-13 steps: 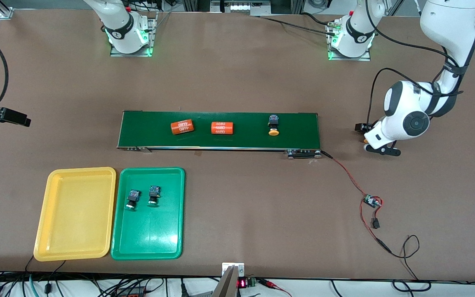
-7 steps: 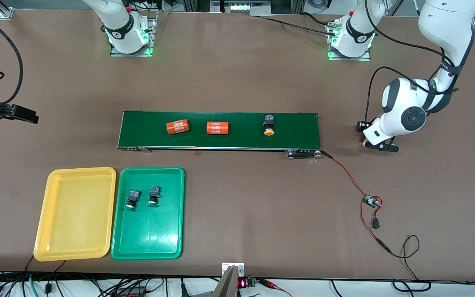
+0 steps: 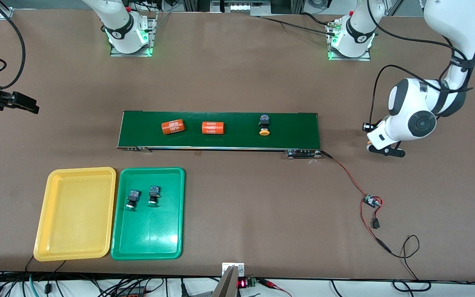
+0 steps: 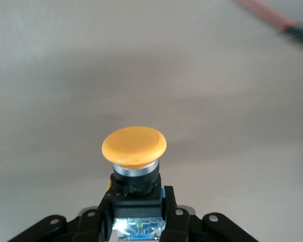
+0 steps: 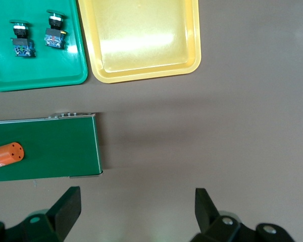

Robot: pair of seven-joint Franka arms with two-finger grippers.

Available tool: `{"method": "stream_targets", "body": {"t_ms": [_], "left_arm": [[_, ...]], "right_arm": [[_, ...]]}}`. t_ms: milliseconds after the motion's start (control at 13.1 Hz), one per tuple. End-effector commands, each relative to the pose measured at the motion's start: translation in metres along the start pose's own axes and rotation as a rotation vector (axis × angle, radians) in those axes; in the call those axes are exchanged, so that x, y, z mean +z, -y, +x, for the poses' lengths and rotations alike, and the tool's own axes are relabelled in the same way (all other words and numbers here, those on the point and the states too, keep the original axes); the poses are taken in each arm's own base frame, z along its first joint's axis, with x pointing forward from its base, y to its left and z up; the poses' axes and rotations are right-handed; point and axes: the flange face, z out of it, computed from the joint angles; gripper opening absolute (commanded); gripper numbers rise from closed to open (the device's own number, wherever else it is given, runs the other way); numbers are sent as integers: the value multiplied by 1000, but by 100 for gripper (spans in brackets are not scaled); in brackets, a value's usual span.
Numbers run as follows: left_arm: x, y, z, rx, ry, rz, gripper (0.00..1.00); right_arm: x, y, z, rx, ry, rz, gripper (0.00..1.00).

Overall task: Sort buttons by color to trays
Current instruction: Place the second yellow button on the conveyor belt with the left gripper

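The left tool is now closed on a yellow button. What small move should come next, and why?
Probably lift: the left tool is shut on the yellow button low over the table past the belt, while the yellow tray lies toward the right arm's end.

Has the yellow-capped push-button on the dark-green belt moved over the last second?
Yes. The yellow-capped push-button has travelled along the dark-green belt toward the right arm's end, away from the belt's end with the red wire.
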Motion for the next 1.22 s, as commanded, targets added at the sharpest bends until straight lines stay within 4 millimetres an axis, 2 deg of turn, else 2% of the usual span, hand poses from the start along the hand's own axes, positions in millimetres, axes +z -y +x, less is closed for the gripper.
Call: {"method": "stream_targets", "body": {"t_ms": [0,153,305,381,534,610,763,839,1144], "left_arm": [[-55,-73,12,86,-5,-50,14],[-67,-129,12,62,-19,-162,14],[-68,-188,15,21,-40,-242,14],[-64,-218,17,13,-64,-256,15],[-40,-273,15,-8,-50,-278,15],[-31,-290,13,-20,-41,-273,15],[-20,-293,14,-20,-32,-271,18],[-15,-292,15,-23,-24,-271,18],[-10,-281,18,-21,-29,-229,24]], "right_arm": [[-2,6,-9,-26,-6,1,100],[-2,9,-11,-29,3,1,100],[-3,8,-8,-27,-3,2,100],[-3,9,-10,-15,4,2,100],[-3,13,-11,-17,9,8,100],[-3,12,-10,-29,7,11,100],[-8,13,-9,-36,-2,10,100],[-9,21,-9,-51,-1,6,100],[-11,22,-10,-31,-3,12,100]]}}
